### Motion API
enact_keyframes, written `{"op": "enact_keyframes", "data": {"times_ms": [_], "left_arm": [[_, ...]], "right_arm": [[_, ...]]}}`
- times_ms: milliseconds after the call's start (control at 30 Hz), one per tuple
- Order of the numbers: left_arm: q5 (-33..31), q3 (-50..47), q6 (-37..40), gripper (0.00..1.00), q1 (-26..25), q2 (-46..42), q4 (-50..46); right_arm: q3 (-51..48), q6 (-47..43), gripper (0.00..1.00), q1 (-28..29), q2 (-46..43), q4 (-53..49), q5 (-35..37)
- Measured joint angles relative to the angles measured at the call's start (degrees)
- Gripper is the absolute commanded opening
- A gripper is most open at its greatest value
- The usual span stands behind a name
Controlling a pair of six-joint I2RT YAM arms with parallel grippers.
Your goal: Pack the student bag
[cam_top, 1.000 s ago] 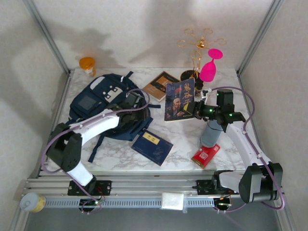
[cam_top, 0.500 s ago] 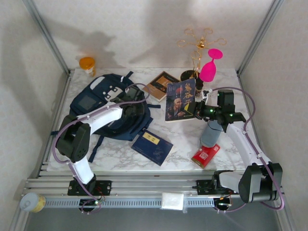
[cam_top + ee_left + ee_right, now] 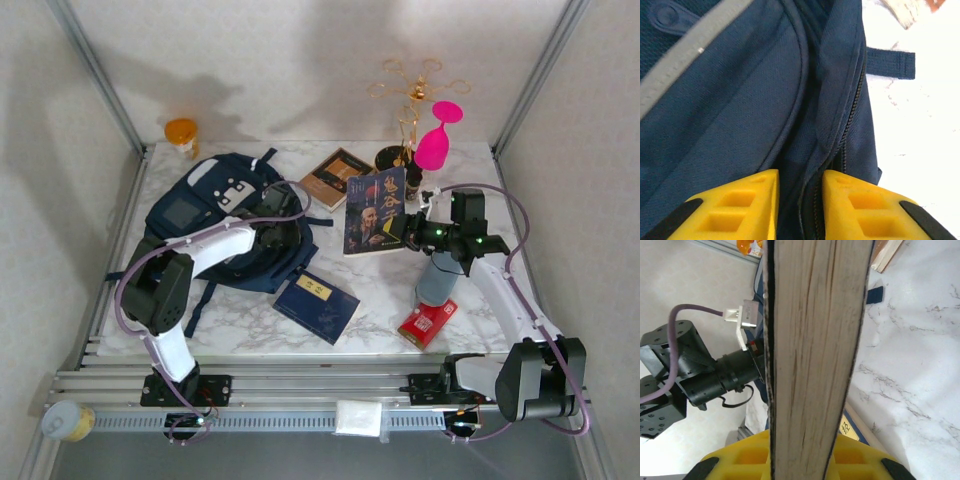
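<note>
The student bag (image 3: 215,215), navy with white patches and a grey square, lies at the table's left. My left gripper (image 3: 275,232) is down on its right edge. In the left wrist view the yellow fingers (image 3: 752,200) stand close together, and a fold of the bag's fabric (image 3: 730,100) beside the zipper fills the gap between them. My right gripper (image 3: 412,232) is shut on a dark blue book with a portrait cover (image 3: 375,210), held upright above the table's middle. The book's page edge (image 3: 815,340) rises straight out of the right gripper (image 3: 815,460).
A blue booklet (image 3: 317,305) lies in front of the bag and a brown book (image 3: 333,177) behind it. A grey cylinder (image 3: 437,280) and a red box (image 3: 428,322) sit near the right arm. An orange bottle (image 3: 182,132), a pink glass (image 3: 438,140) and a gold stand (image 3: 408,90) line the back.
The left gripper has moved down and its fingers have narrowed on the bag's zipper edge. The right arm with the book has barely moved.
</note>
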Motion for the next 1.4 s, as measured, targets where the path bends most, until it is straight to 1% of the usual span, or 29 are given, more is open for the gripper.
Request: {"op": "enact_keyframes", "data": {"times_ms": [100,133,233,367,467,567,633,800,1000,1067,1200,1300,1400], "left_arm": [[1.53,-1.77,-0.04,0.22,0.0,0.04,2.01],[1.68,-2.03,0.07,0.18,0.0,0.04,2.32],[1.62,-2.12,0.26,0.01,0.07,0.04,2.38],[2.03,-2.12,1.38,0.0,0.22,-0.26,2.27],[2.56,-1.75,1.79,0.0,0.59,-2.34,0.87],[2.16,0.68,2.82,0.0,0.74,-5.55,-2.73],[0.5,3.8,3.69,0.0,0.81,-7.69,-6.25],[-5.01,12.17,5.81,0.0,1.16,-11.47,-13.75],[-9.4,18.27,8.28,0.0,1.31,-13.38,-21.07],[-10.36,19.8,9.03,0.0,1.33,-13.38,-22.91],[-10.88,22.08,9.57,0.0,1.33,-13.38,-25.42],[-10.82,22.18,9.62,0.0,1.33,-13.81,-25.99],[-10.36,22.18,9.55,0.0,1.33,-14.6,-26.34]], "right_arm": [[0.0,0.0,0.0,0.0,0.0,0.02,0.0],[0.0,0.0,0.0,0.0,0.0,0.02,0.0],[0.0,0.02,0.0,0.0,0.02,0.02,0.0],[0.0,0.02,0.0,0.0,0.52,0.07,0.02],[0.0,0.07,0.0,0.0,1.27,0.22,-0.04],[0.0,0.09,0.0,0.5,2.12,0.35,-0.22],[0.0,0.26,0.0,1.7,2.71,0.37,-0.15],[0.0,2.91,0.0,8.15,3.67,1.42,0.0],[0.92,8.41,0.0,19.3,6.99,6.29,1.97],[1.55,10.51,0.0,22.91,9.77,8.48,2.78],[4.57,14.01,0.0,28.98,18.29,12.48,5.18],[8.35,15.65,0.0,32.02,24.98,14.93,6.62],[15.3,15.67,0.0,34.49,31.98,15.08,7.8]]}}
